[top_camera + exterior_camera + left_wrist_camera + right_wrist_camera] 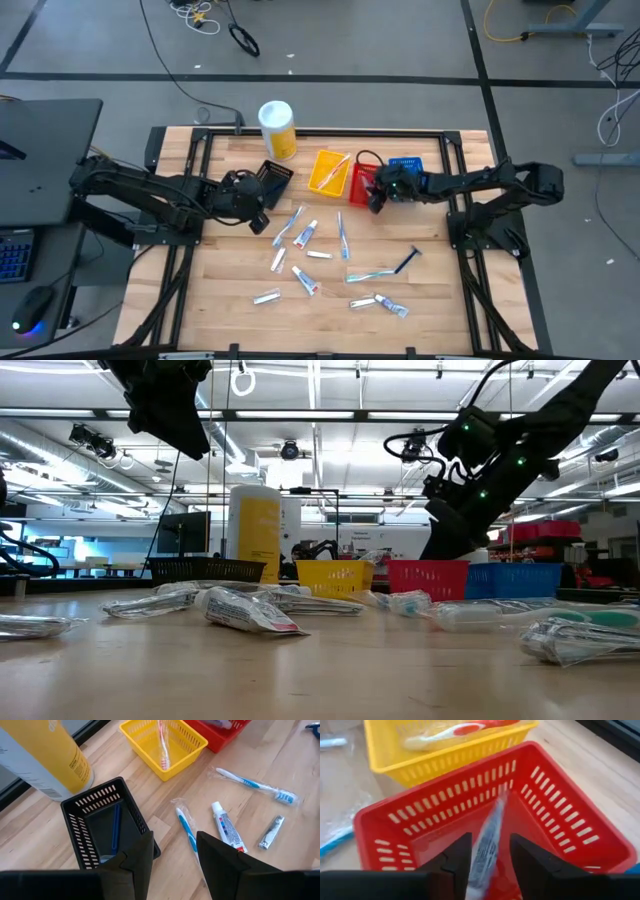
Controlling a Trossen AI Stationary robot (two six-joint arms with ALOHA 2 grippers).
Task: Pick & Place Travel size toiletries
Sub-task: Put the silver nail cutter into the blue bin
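The right gripper (486, 854) hangs over the red basket (560, 815), jaws opening to release a wrapped toothpaste tube (488, 837), which looks light, soft and slippery, best pinched mid-body. The left gripper (174, 851) hovers beside the black basket (100, 827), jaws released.

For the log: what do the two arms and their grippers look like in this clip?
Both arms are dark, nearly black, built of jointed tubular segments. The left gripper ends in two flat, angular black fingers, and the right gripper has the same pair. In the low view the right arm carries small green indicator lights, with a black cable looped beside its wrist.
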